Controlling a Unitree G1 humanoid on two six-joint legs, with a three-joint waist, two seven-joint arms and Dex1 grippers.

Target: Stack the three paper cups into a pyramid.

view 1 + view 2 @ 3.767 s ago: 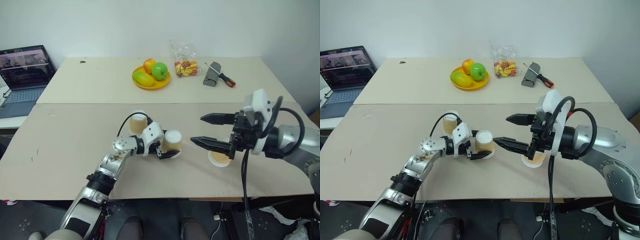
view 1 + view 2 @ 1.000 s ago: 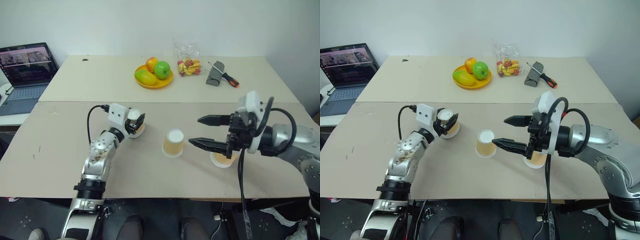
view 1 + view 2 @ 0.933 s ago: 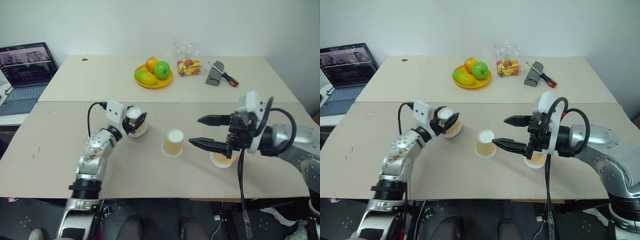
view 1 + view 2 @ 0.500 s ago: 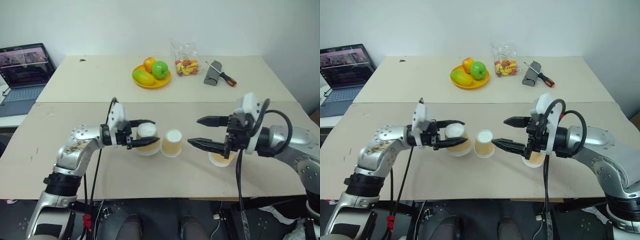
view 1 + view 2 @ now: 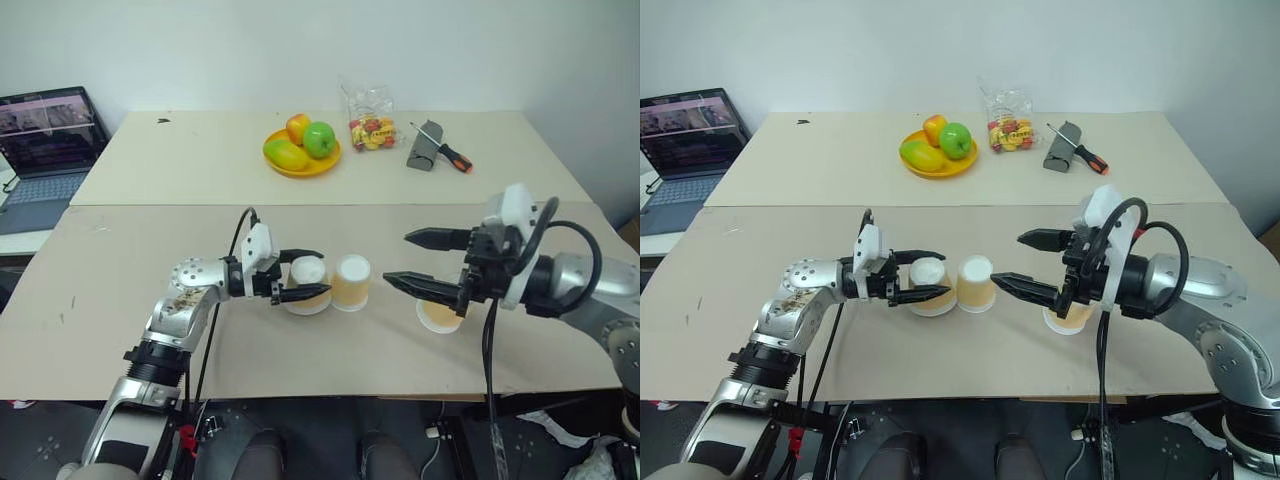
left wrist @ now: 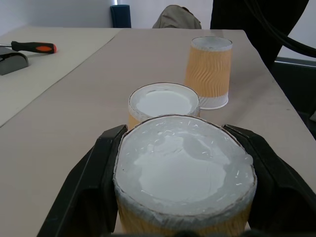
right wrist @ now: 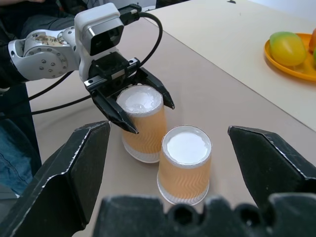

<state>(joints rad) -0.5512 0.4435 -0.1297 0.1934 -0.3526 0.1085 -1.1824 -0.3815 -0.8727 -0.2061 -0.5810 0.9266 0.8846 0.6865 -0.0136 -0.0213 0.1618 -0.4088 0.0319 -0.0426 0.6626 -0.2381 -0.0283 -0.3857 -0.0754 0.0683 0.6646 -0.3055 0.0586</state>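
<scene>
Left eye view: three paper cups (image 5: pixel 350 282), upside down.

Our left gripper (image 7: pixel 132 106) clamped around an upside-down paper cup (image 7: pixel 143 122), second inverted cup (image 7: pixel 184 164) just beside it, our right gripper's fingers (image 7: pixel 63 170) spread wide in front, fruit plate (image 7: pixel 296 69) behind.

1. Three paper cups: one (image 5: pixel 305 284), a second (image 5: pixel 351 283), a third (image 5: pixel 440 315).
2. Two grippers: left gripper (image 5: pixel 312 274), right gripper (image 5: pixel 398 259).
3. One yellow plate (image 5: pixel 300 166) bearing three fruits.
4. One bag of sweets (image 5: pixel 371 130).
5. One screwdriver (image 5: pixel 447 149).
6. One laptop (image 5: pixel 45 150).
7. Two tables (image 5: pixel 180 150).
</scene>
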